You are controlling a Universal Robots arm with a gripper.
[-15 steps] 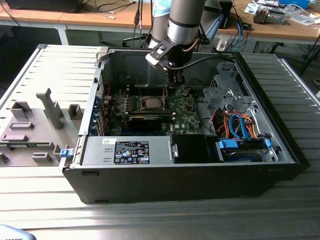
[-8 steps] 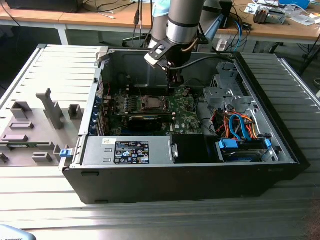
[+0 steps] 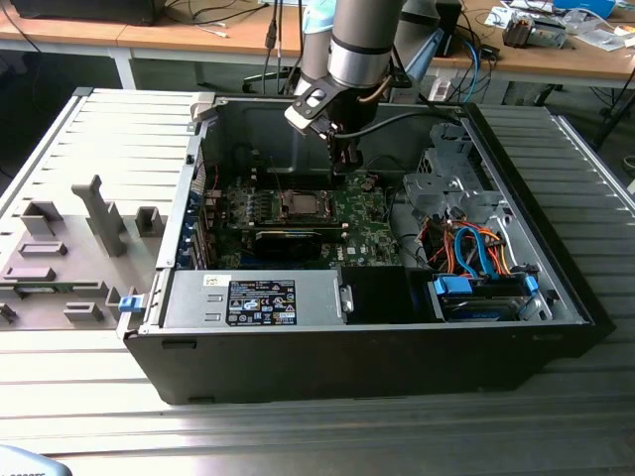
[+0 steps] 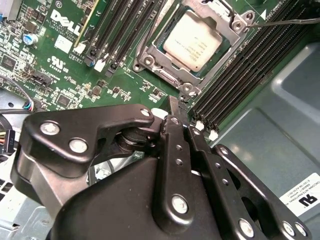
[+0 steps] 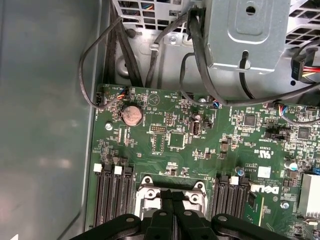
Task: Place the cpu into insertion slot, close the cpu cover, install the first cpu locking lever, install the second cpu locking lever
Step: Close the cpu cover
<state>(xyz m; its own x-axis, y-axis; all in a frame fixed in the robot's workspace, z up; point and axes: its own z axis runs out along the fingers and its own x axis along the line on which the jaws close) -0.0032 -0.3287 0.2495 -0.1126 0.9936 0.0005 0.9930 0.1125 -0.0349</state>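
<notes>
Our gripper (image 4: pixel 179 107), jaws pressed together on nothing, hangs in the second wrist view just beside a corner of the insertion slot (image 4: pixel 142 59), where the cpu (image 4: pixel 192 40) lies under the cpu cover (image 4: pixel 170 76). The first wrist view puts it between the memory slots (image 5: pixel 112 195); the exterior view, above the motherboard (image 3: pixel 367 213). A sideways slip, we judge, could gouge the board or miss the thin locking lever (image 4: pixel 287 21).
</notes>
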